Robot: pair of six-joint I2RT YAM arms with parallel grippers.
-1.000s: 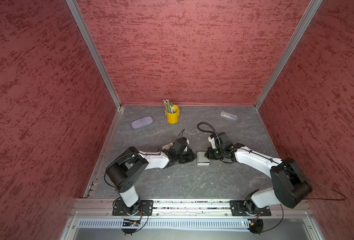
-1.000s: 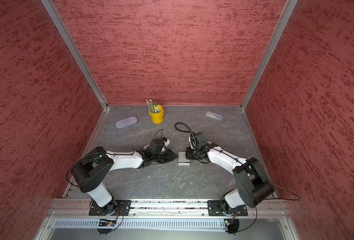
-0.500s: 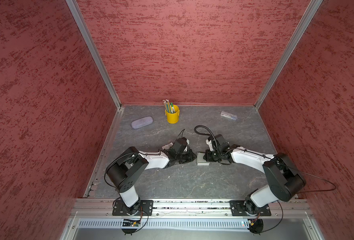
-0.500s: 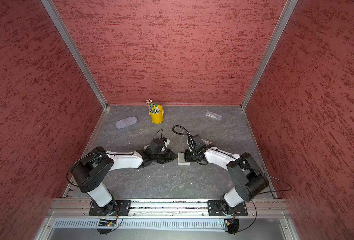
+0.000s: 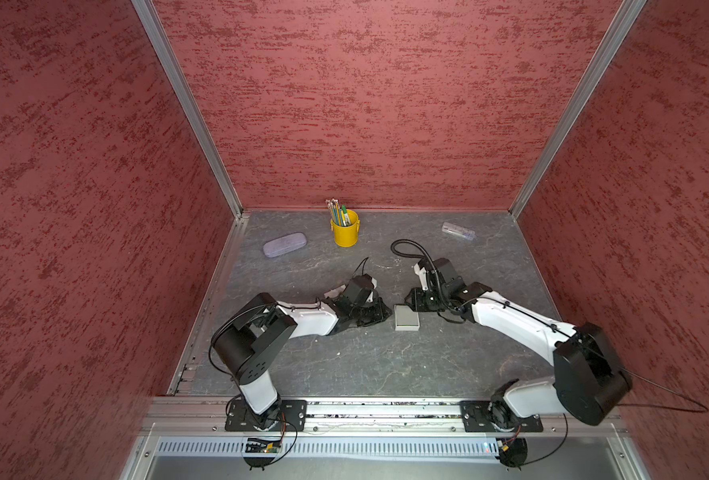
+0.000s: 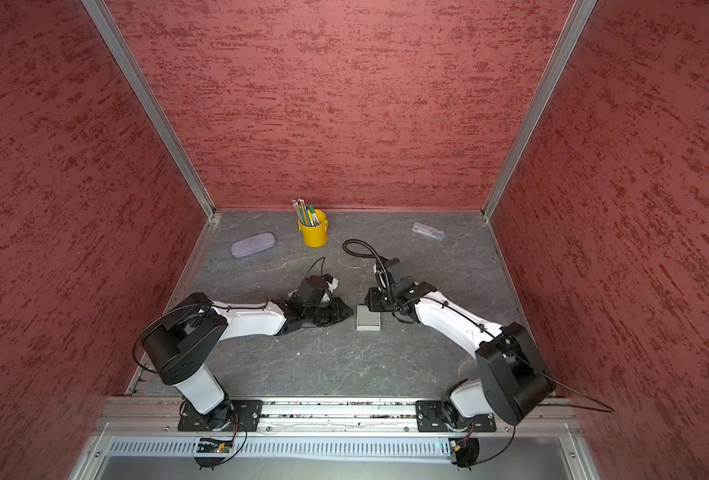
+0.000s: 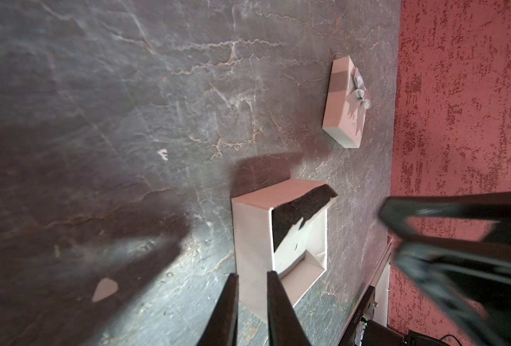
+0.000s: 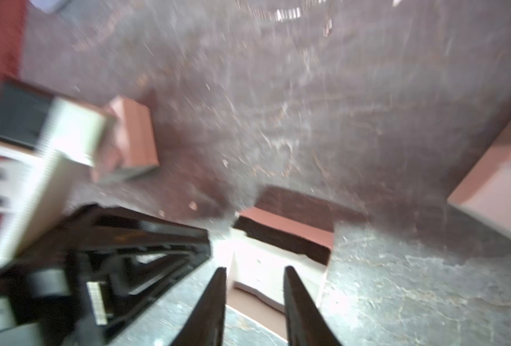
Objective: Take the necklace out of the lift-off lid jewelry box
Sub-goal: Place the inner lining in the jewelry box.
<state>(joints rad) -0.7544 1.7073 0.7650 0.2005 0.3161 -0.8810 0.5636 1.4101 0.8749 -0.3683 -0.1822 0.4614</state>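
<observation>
1. Jewelry box [image 5: 406,318]: small, square, pale pink-white card; stands open near the table's centre; in the left wrist view a black foam pad [image 7: 302,209] sits tilted in one corner above a white liner.
2. Lid [image 7: 345,104]: pale, with a grey ribbon bow on top; lies flat on the table, well apart from the box.
3. Necklace: cannot be told for certain; a bright, blurred, chain-like glint [image 8: 287,13] lies on the table beyond the box.
4. Left gripper [image 7: 252,273]: at the box's 9 o'clock; jaws narrow, part open just beside one box wall.
5. Right gripper [image 8: 255,268]: at the box's 12 o'clock; jaws partly spread over the open cavity, holding nothing.
6. Clearance: bare table [image 5: 386,365] from the box toward 6 o'clock, up to the front rail [image 5: 386,405]; yellow pencil cup [image 5: 345,232] at 12 o'clock, glasses case [image 5: 284,244] at 10 o'clock and clear case [image 5: 458,231] at 2 o'clock, all near the back edge, well apart from the box.
</observation>
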